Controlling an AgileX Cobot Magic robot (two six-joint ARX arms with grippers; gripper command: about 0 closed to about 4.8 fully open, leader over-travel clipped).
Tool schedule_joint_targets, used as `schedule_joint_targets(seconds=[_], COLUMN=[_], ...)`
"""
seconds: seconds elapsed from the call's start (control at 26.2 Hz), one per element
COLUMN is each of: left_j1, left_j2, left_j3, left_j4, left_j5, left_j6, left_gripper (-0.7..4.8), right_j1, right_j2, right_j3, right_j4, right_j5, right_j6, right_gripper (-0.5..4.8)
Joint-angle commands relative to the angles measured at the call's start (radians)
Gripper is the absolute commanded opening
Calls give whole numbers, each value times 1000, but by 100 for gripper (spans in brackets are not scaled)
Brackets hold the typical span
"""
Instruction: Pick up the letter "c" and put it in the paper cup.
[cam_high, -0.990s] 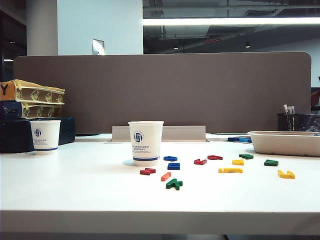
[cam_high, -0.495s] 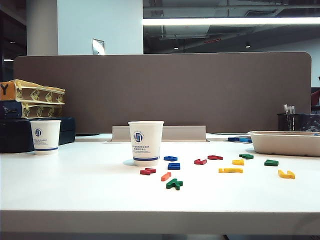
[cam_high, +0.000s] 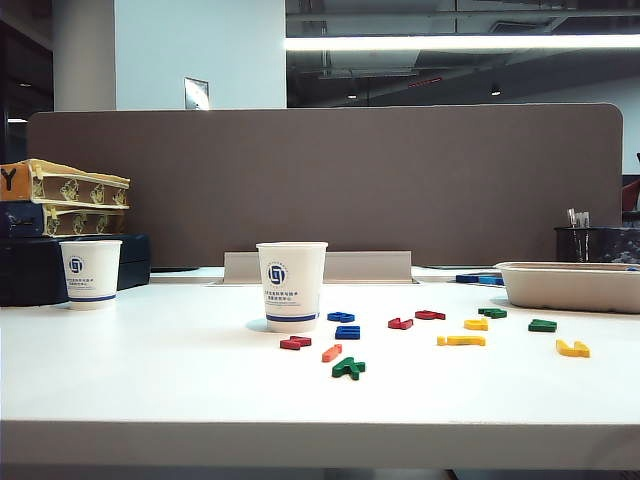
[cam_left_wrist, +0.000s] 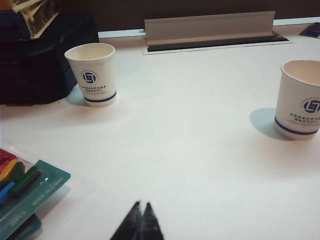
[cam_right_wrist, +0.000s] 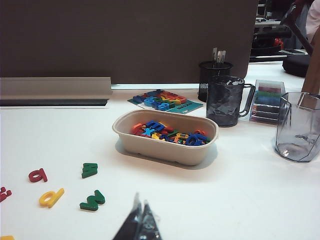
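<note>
Both grippers are shut tight and hold nothing. The left gripper (cam_left_wrist: 141, 223) hangs low over a bare part of the bench (cam_high: 150, 380). The right gripper (cam_right_wrist: 141, 221) hangs low on the other side, facing a tray (cam_right_wrist: 165, 150) full of letters. No arm shows in the exterior view, so I think both are parked back to keep out of the way until the job starts.

The paper cup (cam_high: 292, 286) stands upright in the middle of the bench with its mouth open, ready to take a letter. The small round red letter lying flat to the right of the cup looks to be an "a", and I can't tell which one is the "c". If the "c" is on that side too, it sits nearer the right gripper, so that arm looks best for it.

Other letters lie close by: a red one (cam_high: 400, 323), a yellow one (cam_high: 476, 324) and a green one (cam_high: 491, 313). They could get bumped. A smaller cup (cam_high: 91, 273) stands well apart on the left and could be mixed up with the right one.
</note>
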Motion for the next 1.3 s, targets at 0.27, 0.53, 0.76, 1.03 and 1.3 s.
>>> schedule_joint_targets(seconds=[0.27, 0.53, 0.76, 1.03, 1.3], left_j1=[0, 0, 0, 50, 67], left_j2=[-1, -60, -95, -161, -226], left_j3=[3, 3, 3, 3, 3], left_j4=[13, -2, -11, -74, -135], left_j5=[4, -10, -11, 66, 81], left_j6=[-2, -2, -2, -2, 2], left_gripper=[-6, -6, -6, -6, -6], right_j1=[0, 1, 1, 1, 1], right_j2=[-4, -4, -4, -4, -4], right_j3=[3, 3, 3, 3, 3], right_j4=[14, 14, 13, 13, 13], right_j5=[1, 1, 1, 1, 1], right_j6=[0, 0, 0, 0, 0], right_gripper=[-1, -1, -1, -1, -1])
